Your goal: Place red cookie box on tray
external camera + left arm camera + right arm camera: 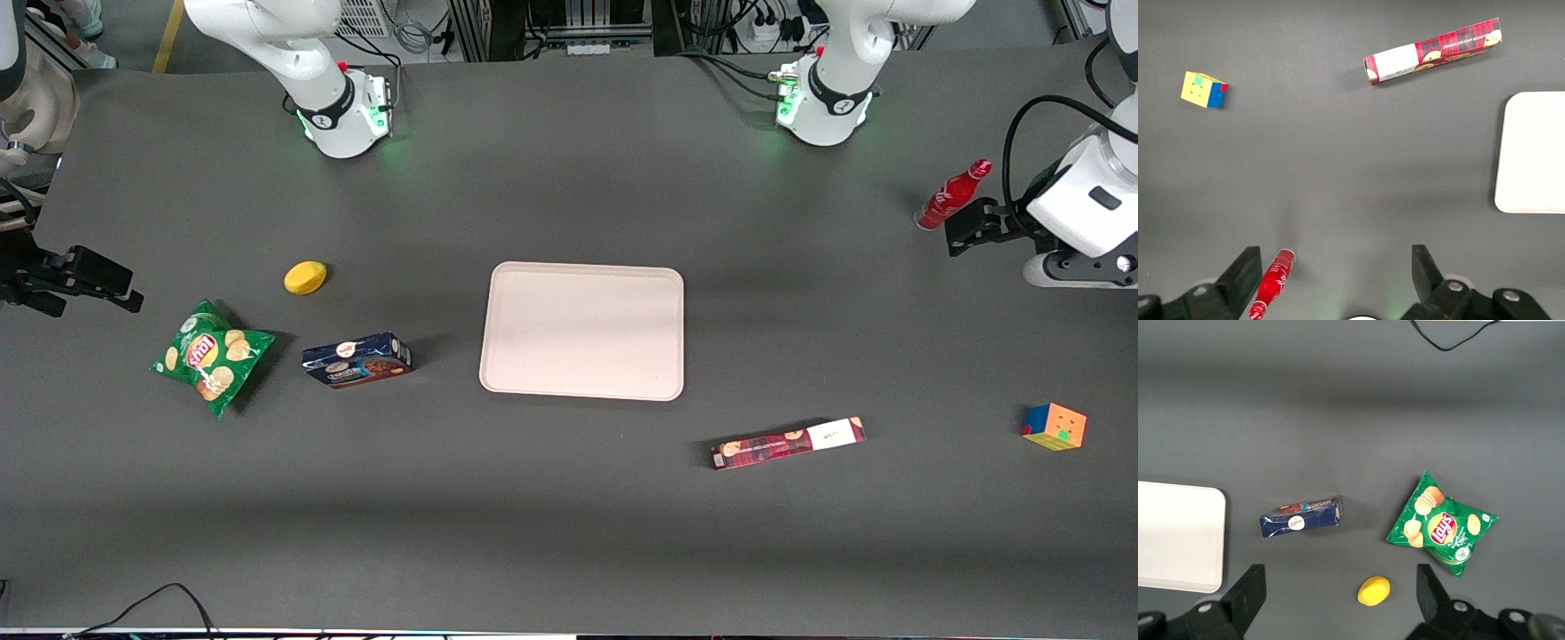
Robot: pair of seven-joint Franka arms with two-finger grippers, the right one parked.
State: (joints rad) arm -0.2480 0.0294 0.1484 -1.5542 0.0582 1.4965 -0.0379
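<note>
The red cookie box (788, 443) lies flat on the grey table, nearer the front camera than the tray (582, 330), its white end pointing toward the working arm's end. It also shows in the left wrist view (1433, 51), as does a corner of the tray (1533, 153). The tray holds nothing. My left gripper (971, 228) is open and empty, raised at the working arm's end of the table, well away from the box. In the left wrist view its fingers (1245, 273) stand wide apart with the top of a red bottle showing between them.
A red soda bottle (953, 195) stands close beside the gripper. A colour cube (1054, 426) lies toward the working arm's end. A dark-blue cookie box (356, 360), a green chip bag (211, 356) and a yellow round object (305, 277) lie toward the parked arm's end.
</note>
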